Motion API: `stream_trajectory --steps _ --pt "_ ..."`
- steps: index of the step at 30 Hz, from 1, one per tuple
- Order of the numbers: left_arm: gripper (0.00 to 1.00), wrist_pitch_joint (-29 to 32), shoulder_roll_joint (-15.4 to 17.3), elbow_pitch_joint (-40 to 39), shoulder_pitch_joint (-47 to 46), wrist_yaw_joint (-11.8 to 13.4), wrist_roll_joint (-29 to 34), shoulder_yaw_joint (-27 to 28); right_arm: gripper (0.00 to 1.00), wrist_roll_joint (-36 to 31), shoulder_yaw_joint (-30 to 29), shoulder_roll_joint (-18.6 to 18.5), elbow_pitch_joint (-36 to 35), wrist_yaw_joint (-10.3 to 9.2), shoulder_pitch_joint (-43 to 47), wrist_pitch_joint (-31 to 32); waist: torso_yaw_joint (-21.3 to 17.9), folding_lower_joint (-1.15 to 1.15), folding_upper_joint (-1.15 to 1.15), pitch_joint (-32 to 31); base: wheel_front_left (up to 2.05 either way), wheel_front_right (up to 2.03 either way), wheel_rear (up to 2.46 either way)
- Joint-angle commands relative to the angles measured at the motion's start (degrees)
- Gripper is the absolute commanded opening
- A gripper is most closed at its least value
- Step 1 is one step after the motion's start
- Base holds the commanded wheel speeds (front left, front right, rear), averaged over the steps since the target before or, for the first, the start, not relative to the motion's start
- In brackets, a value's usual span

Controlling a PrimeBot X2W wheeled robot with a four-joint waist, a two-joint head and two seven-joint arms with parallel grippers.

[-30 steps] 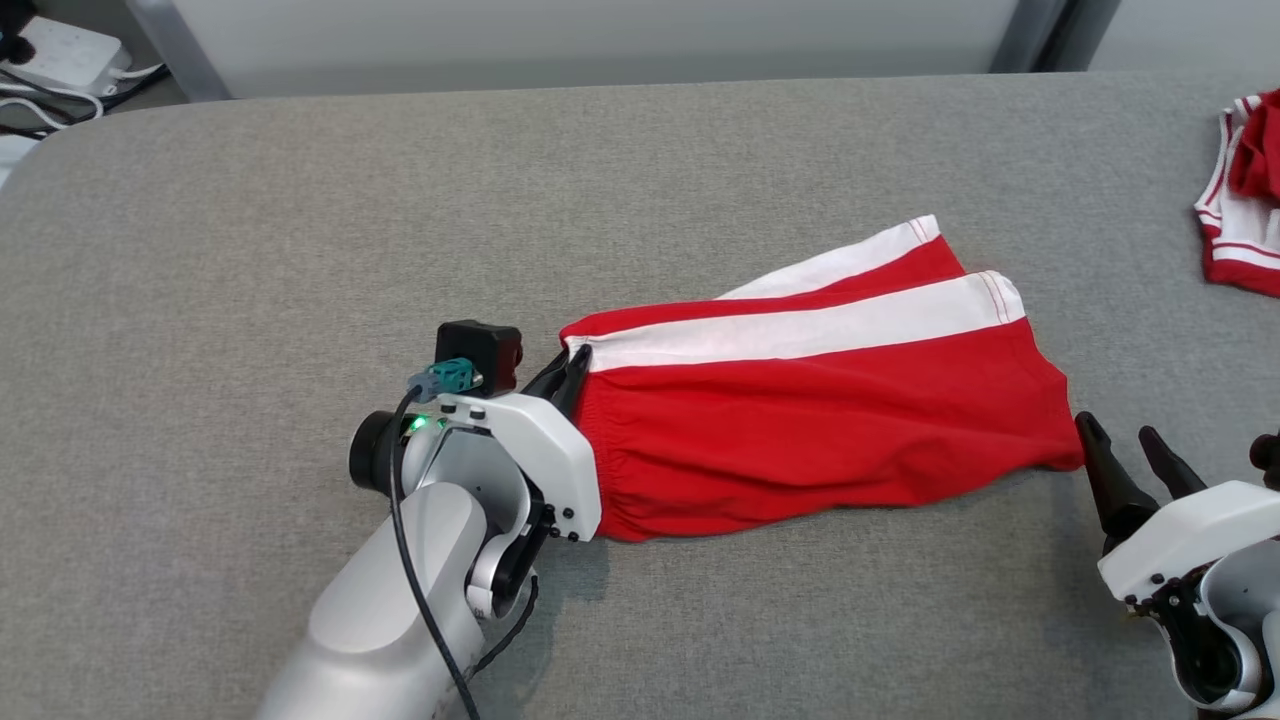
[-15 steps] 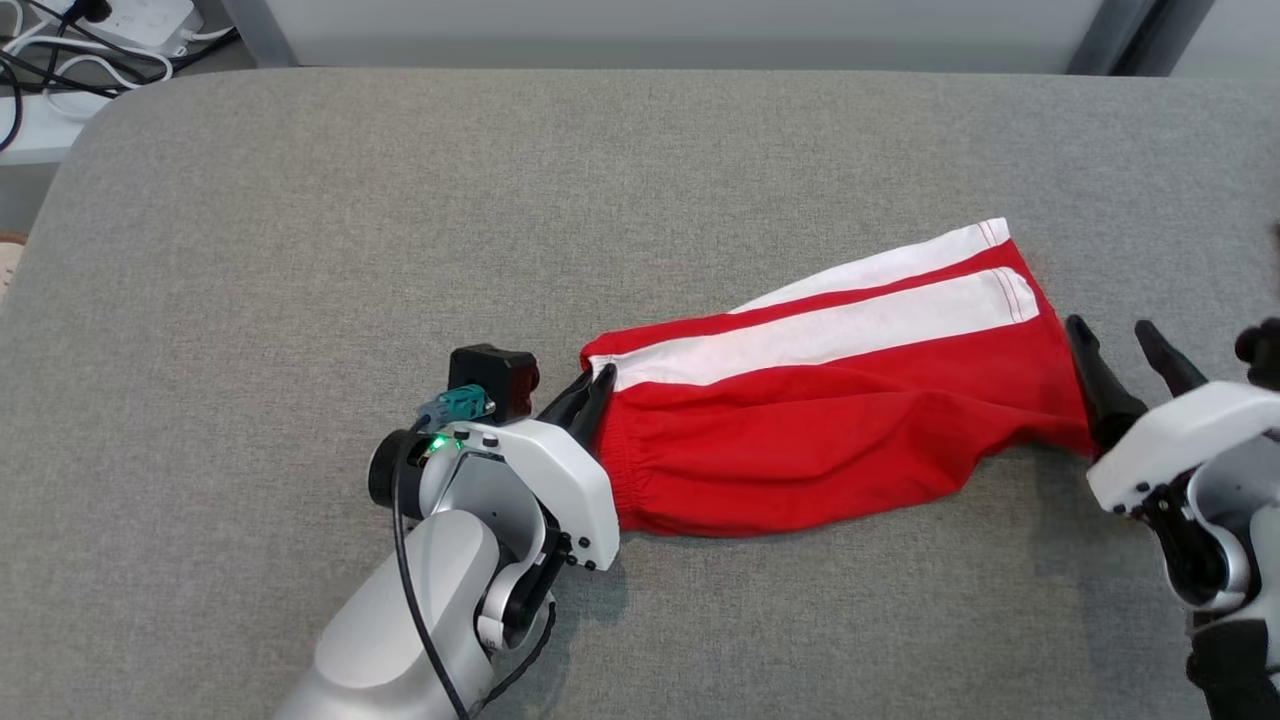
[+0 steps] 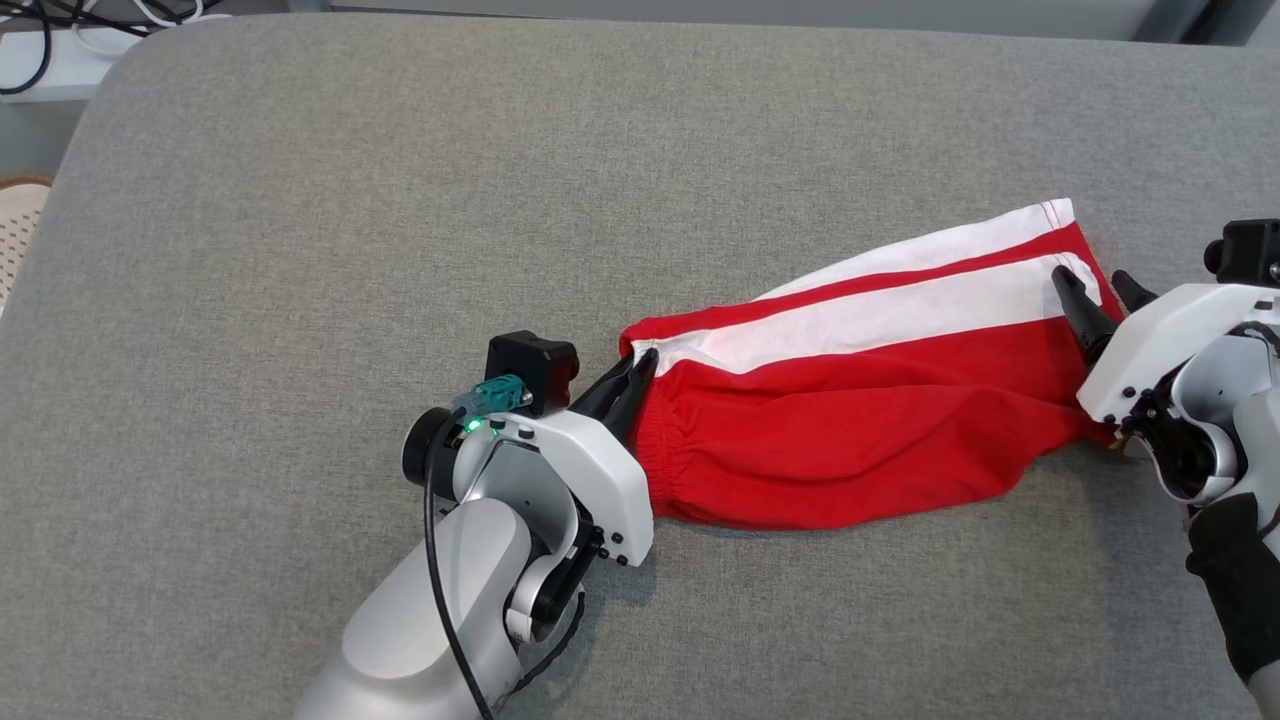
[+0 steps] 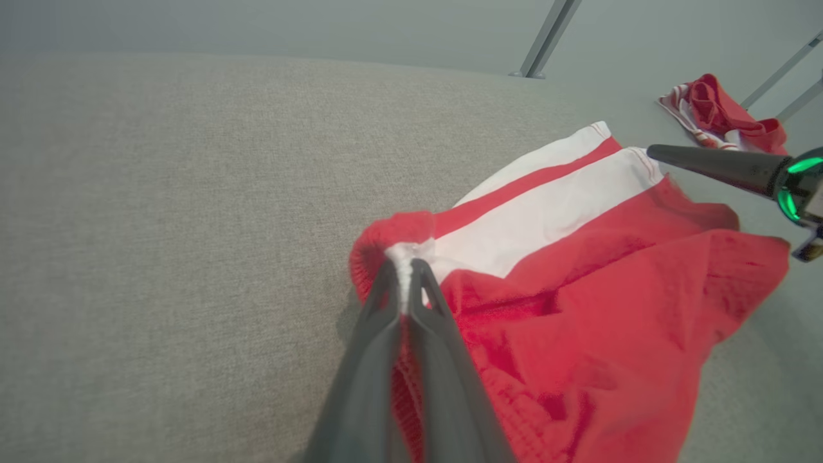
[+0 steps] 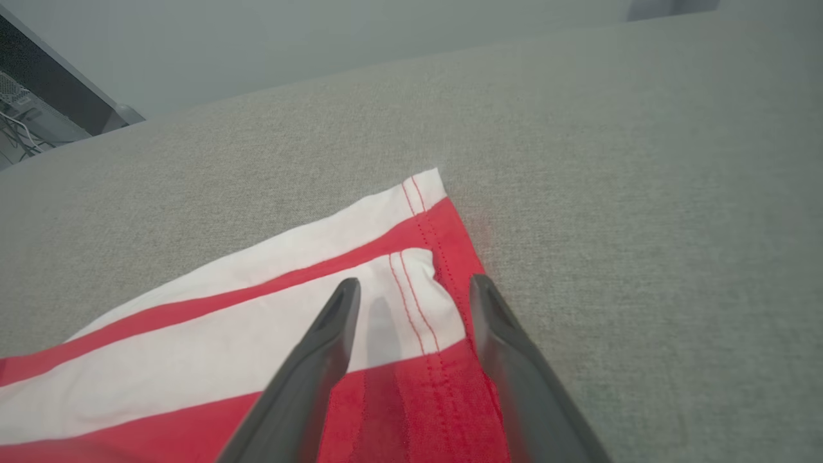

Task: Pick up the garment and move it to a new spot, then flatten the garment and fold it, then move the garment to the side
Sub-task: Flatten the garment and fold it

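While the left pincer (image 3: 645,360) pinches the waistband of the red, white-striped cloth shorts (image 3: 850,430) stretched rightward across the grey fabric bench (image 3: 400,200), the right pincer (image 3: 1090,280), spread, straddles their opposite hem corner

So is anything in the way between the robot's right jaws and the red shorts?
No, nothing visible is in the way. The right gripper has its jaws open right over the hem end of the red shorts, straddling that corner. The left gripper is shut on the waistband end.
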Motion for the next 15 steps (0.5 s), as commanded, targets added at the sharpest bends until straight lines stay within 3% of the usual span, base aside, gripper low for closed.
stream_trajectory --steps 1,3,5,7,9,15 --pt "0.0 -0.5 0.7 -1.4 -2.1 -0.5 -0.2 1.4 0.84 1.0 1.9 -0.6 0.3 0.24 -1.6 -0.5 0.4 0.0 0.0 0.3 0.0 0.0 0.0" --pt "0.0 -0.6 0.7 -1.5 -2.1 -0.5 -0.3 1.1 0.78 2.1 3.5 -0.6 2.4 0.24 -3.0 -0.5 0.6 0.0 0.0 0.4 0.0 0.0 0.0" --pt "0.0 -0.6 0.6 -1.6 -2.2 -0.5 -0.4 0.9 0.47 3.3 4.9 -0.7 4.3 0.24 -4.0 -0.7 0.9 0.0 0.0 0.5 0.0 0.0 0.0" --pt "0.0 -0.7 0.5 -1.6 -2.2 -0.5 -0.5 0.8 0.31 4.1 6.2 -1.0 6.0 0.24 -4.9 -1.2 1.1 0.0 0.0 0.5 0.0 0.0 0.0" --pt "0.0 -0.8 0.5 -1.8 -2.3 -0.5 -0.7 0.6 0.0 4.8 7.3 -1.2 7.4 0.24 -5.7 -1.8 1.2 0.0 0.0 0.6 0.0 0.0 0.0" --pt "0.0 -1.1 0.5 -2.2 -2.5 -0.4 -0.7 0.3 0.0 5.9 9.6 -2.4 9.8 0.24 -7.6 -4.5 1.2 0.0 0.0 0.9 0.0 0.0 0.0"
